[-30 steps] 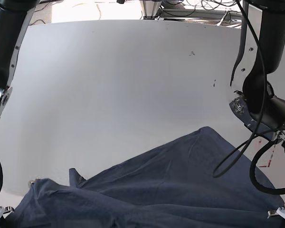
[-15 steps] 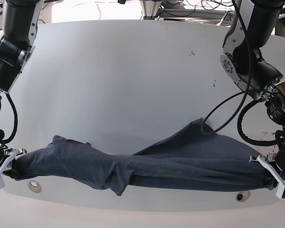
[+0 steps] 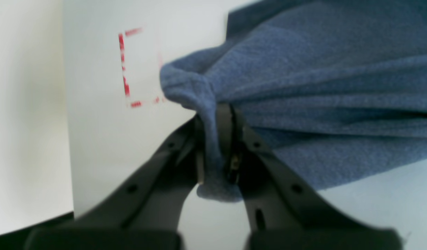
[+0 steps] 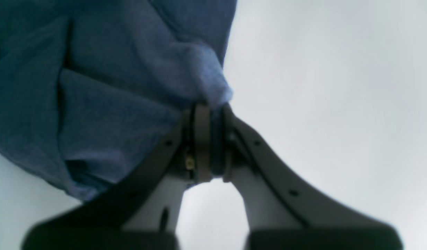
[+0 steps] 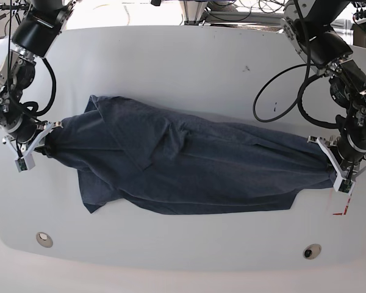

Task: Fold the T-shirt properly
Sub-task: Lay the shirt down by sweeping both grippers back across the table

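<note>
The white desk (image 5: 189, 67) fills nearly the whole base view, curved at its near edge, with two small round fittings set into it close to that edge and a few dark specks farther back. Spread across its middle lies the T-shirt (image 5: 189, 165), dark navy and heathered, stretched out lengthwise between the two arms and creased into long folds, with one flap doubled over on the side toward the right arm and a loose corner trailing toward the near edge. I can't make out any lettering or label from here. The two black arms come in from the far corners, cables looping off them. The left hand (image 5: 334, 163) is clamped on the end of the T-shirt on that view's right; its wrist camera shows the cloth bunched and pinched tight between the closed fingers (image 3: 230, 139). Beside it on the desk is a red dashed corner mark (image 3: 125, 66). The right hand (image 5: 38, 141) grips the opposite end of the T-shirt, and its own wrist view shows a fold of fabric squeezed between its shut fingers (image 4: 201, 139), the shirt hanging off to one side.
</note>
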You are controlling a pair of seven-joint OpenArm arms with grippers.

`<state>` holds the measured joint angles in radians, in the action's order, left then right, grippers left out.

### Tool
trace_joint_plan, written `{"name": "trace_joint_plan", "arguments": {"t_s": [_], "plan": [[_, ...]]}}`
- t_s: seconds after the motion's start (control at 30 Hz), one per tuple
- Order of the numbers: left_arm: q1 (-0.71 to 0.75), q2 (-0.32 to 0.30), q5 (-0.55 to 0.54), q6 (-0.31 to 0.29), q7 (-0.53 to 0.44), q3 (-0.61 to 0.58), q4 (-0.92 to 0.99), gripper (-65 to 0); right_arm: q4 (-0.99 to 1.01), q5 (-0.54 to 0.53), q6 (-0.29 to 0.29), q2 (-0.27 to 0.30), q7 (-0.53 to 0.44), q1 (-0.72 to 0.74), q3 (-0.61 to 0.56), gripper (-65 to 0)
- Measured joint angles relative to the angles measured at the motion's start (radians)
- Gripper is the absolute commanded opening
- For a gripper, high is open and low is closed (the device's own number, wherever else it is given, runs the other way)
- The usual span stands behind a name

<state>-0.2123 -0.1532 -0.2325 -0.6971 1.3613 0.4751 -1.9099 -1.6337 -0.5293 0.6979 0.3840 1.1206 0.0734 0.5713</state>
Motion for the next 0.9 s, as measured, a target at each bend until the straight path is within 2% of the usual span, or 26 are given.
{"name": "trace_joint_plan", "arguments": {"t_s": [0.2, 0.47, 0.73, 0.9], "plan": [[0.141, -0.024, -0.001, 0.000, 0.001, 0.000, -0.003, -65.0, -0.009, 0.004, 0.001, -0.039, -0.021, -0.106, 0.010, -65.0], [0.264, -0.043, 0.009, 0.000, -0.004, 0.082, -0.004, -65.0, -0.012, 0.003, 0.001, -0.065, -0.041, -0.195, 0.011, -65.0], [0.350, -0.079, 0.000, 0.000, -0.013, 0.080, -0.005, -65.0, -0.013, 0.008, 0.001, -0.082, -0.043, -0.249, 0.013, -65.0], [0.385, -0.080, -0.003, 0.000, -0.016, 0.116, -0.005, -65.0, -0.013, 0.001, 0.000, -0.093, -0.070, -0.284, 0.014, -65.0]]}}
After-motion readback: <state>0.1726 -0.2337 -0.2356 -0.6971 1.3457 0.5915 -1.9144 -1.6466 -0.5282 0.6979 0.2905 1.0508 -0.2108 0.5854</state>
